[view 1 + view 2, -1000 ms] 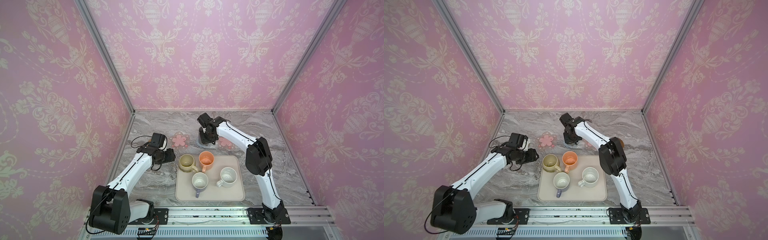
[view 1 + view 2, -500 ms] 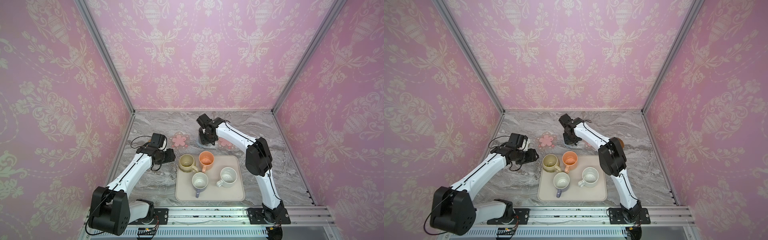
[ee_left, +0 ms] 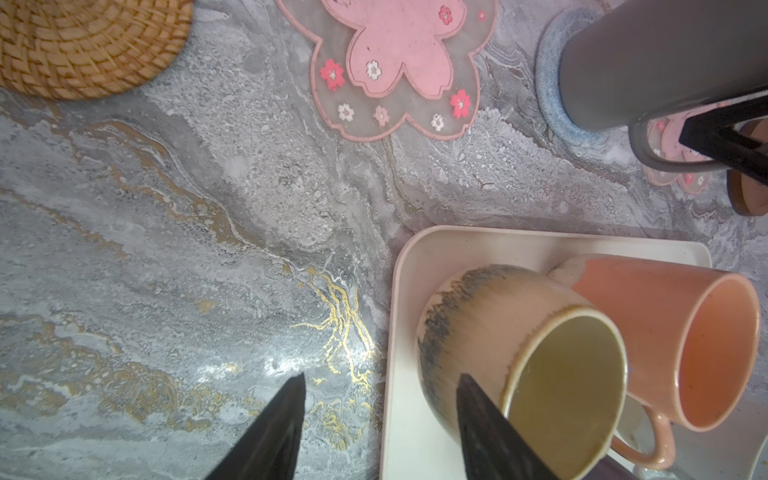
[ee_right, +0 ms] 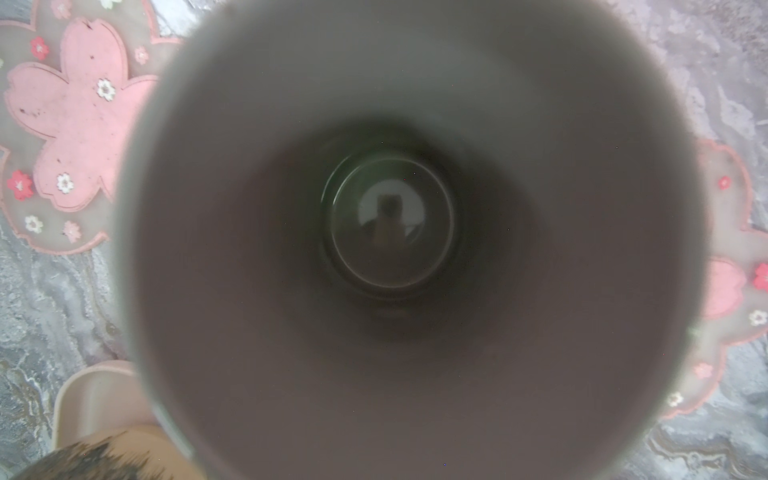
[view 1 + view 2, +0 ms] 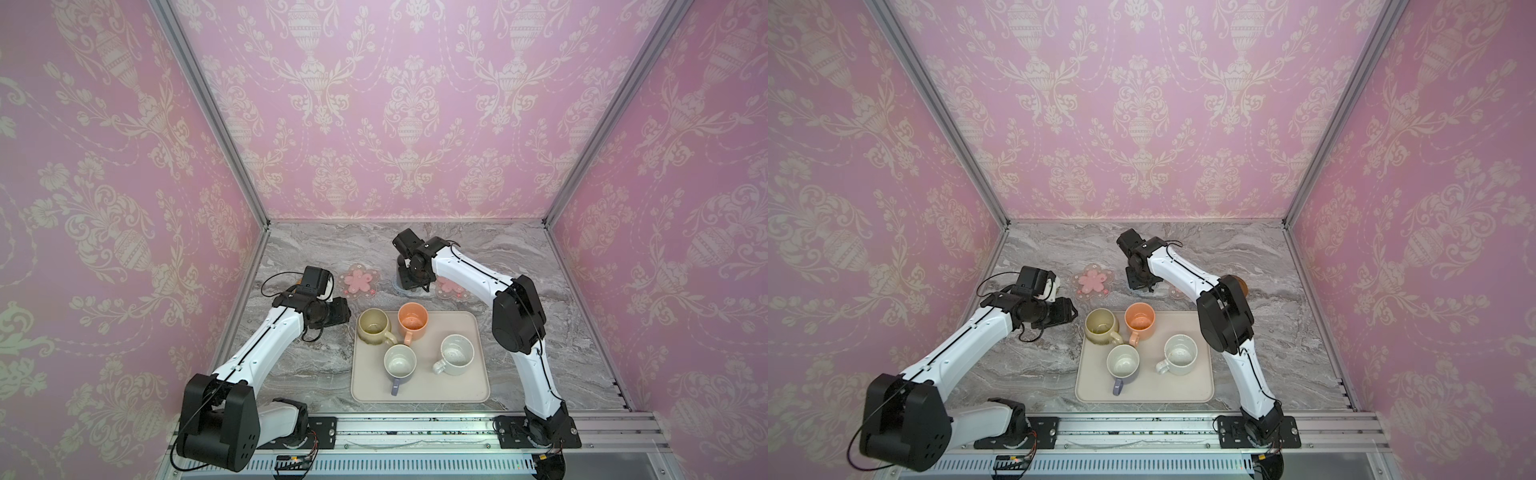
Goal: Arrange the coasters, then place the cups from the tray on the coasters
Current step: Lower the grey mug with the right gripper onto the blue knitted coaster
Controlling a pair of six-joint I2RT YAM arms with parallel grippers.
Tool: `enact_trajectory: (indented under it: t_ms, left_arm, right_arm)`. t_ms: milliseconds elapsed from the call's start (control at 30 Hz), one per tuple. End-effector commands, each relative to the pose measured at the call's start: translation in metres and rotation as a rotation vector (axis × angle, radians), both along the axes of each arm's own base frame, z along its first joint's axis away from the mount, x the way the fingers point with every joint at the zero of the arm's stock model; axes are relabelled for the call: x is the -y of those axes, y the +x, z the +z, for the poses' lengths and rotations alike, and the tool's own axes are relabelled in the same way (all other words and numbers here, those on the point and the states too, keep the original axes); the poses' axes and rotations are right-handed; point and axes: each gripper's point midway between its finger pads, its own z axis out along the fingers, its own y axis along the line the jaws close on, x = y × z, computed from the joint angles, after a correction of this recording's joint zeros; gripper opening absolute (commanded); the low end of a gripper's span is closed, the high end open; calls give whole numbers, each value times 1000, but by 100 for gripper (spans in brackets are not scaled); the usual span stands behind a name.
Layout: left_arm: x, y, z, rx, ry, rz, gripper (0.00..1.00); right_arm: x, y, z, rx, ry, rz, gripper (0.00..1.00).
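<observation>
Here, marble tabletop [image 5: 332,245], pink walls [image 5: 411,104]; left gripper [image 3: 382,376] agape, empty; right gripper [image 5: 417,282] tight on grey mug [image 3: 648,62]

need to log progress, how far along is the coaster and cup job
Done: coasters lie in a row. In hand: right gripper holds the tall dark grey mug by its handle, on the blue-grey knitted coaster. To do: four mugs on the tray; left gripper open beside the beige-yellow mug.
</observation>
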Motion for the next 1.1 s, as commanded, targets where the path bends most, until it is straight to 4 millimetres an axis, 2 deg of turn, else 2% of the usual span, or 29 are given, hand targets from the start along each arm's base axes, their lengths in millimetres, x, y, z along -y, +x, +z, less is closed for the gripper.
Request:
enact_trajectory:
  t_ms: [0, 133, 400, 667, 1067]
  left_arm:
    - [3, -5, 0, -17, -31, 0, 61]
    - [4, -4, -1, -22, -38, -2, 60]
    - [5, -4, -3, -27, -37, -3, 61]
    - [5, -4, -6, -37, -39, -4, 61]
    - [5, -6, -8, -47, -41, -4, 61]
  right_arm:
    - [-5, 12, 57, 144, 64, -9, 0]
    - [-6, 13, 60, 154, 68, -7, 0]
    - [-9, 15, 43, 128, 57, -1, 0]
    - [-14, 17, 50, 148, 93, -3, 0]
    - [-11, 10, 32, 93, 72, -11, 0]
